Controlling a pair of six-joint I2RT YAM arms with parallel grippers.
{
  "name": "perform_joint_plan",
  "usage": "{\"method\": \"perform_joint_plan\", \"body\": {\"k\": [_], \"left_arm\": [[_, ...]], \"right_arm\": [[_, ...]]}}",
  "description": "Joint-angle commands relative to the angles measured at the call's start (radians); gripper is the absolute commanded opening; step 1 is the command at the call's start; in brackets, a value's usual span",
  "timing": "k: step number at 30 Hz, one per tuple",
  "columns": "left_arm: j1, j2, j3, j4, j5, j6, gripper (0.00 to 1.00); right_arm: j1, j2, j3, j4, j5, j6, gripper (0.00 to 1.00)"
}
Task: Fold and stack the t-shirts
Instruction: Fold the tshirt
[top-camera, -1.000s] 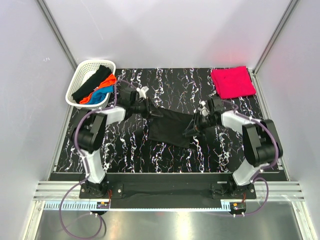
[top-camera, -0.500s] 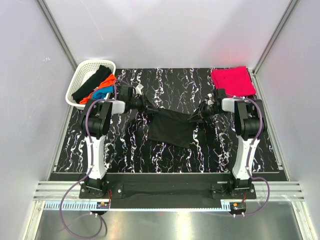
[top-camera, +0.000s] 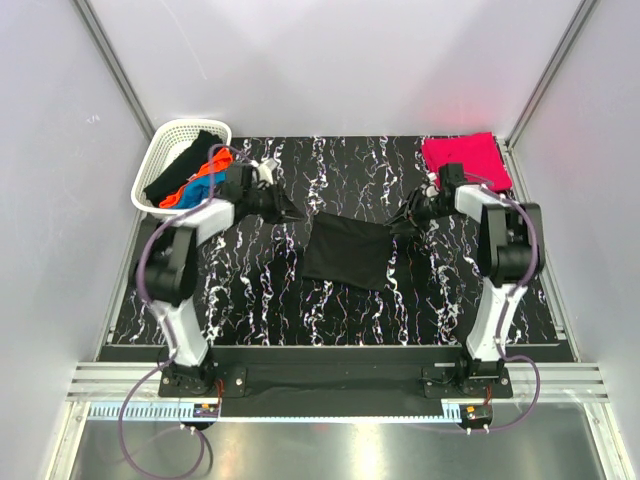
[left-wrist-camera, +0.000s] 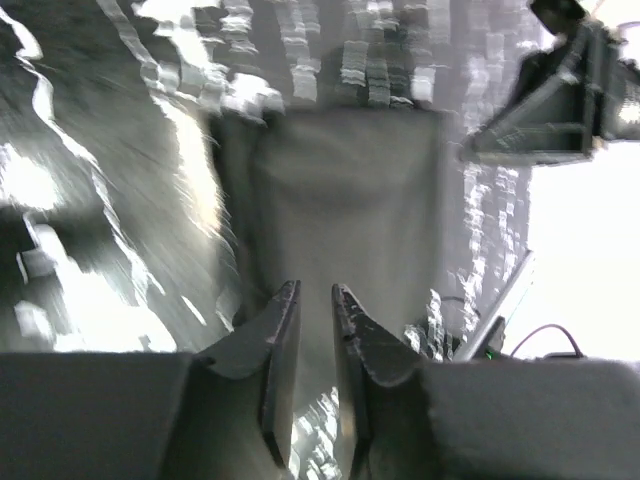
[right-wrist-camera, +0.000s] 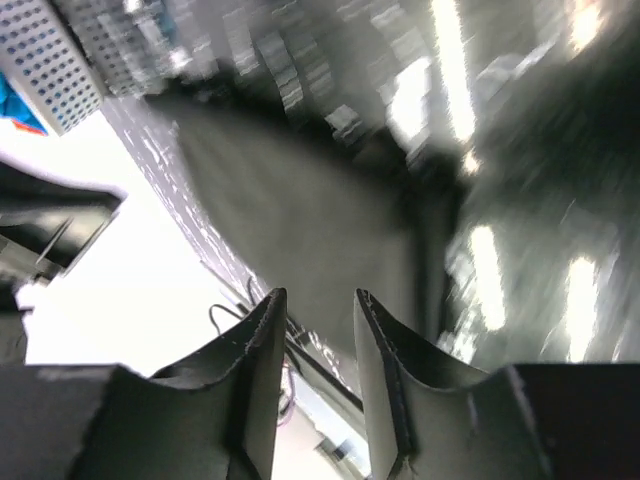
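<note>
A black t-shirt (top-camera: 345, 252) lies folded and flat in the middle of the marbled table. My left gripper (top-camera: 292, 214) hovers just beyond its far left corner, jaws a narrow gap apart and empty. From the left wrist, the cloth (left-wrist-camera: 340, 190) lies ahead of the gripper (left-wrist-camera: 310, 290). My right gripper (top-camera: 398, 224) is off the far right corner, open and empty. In the right wrist view the shirt (right-wrist-camera: 300, 220) lies beyond the gripper (right-wrist-camera: 320, 295). A pinkish-red t-shirt (top-camera: 465, 163) lies folded at the far right.
A white lattice basket (top-camera: 160, 150) at the far left holds black, orange and blue shirts (top-camera: 195, 170). White walls close in the table on three sides. The basket's corner (right-wrist-camera: 50, 50) shows in the right wrist view.
Both grippers have drawn back from the black shirt's far corners outward. The right jaws have opened wider. The shirt's far edge now lies straighter and farther back.
</note>
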Motion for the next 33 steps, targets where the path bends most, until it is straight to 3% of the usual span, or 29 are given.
{"method": "perform_joint_plan", "body": {"k": [1, 10, 17, 21, 25, 27, 33], "left_arm": [[0.0, -0.258, -0.114, 0.038, -0.073, 0.033, 0.25], [-0.132, -0.739, -0.575, 0.16, -0.106, -0.131, 0.32], [-0.291, -0.992, -0.806, 0.381, -0.214, -0.392, 0.4], [-0.423, -1.03, -0.841, 0.404, -0.389, -0.541, 0.41], [-0.662, -1.027, -0.843, 0.368, -0.778, -0.781, 0.46], [-0.776, -0.974, -0.835, 0.38, -0.936, -0.868, 0.49], [-0.925, -0.657, -0.713, 0.388, -1.095, -1.11, 0.54]], "right_arm": [[-0.001, -0.206, 0.009, -0.113, 0.068, -0.068, 0.41], [0.002, -0.551, -0.17, -0.3, 0.177, -0.21, 0.47], [-0.003, -0.692, -0.164, -0.437, 0.275, -0.301, 0.64], [-0.009, -0.749, -0.179, -0.446, 0.272, -0.253, 0.68], [-0.01, -0.801, -0.198, -0.448, 0.292, -0.233, 0.69], [-0.01, -0.826, -0.208, -0.46, 0.313, -0.246, 0.69], [-0.009, -0.858, -0.233, -0.475, 0.319, -0.255, 0.68]]}}
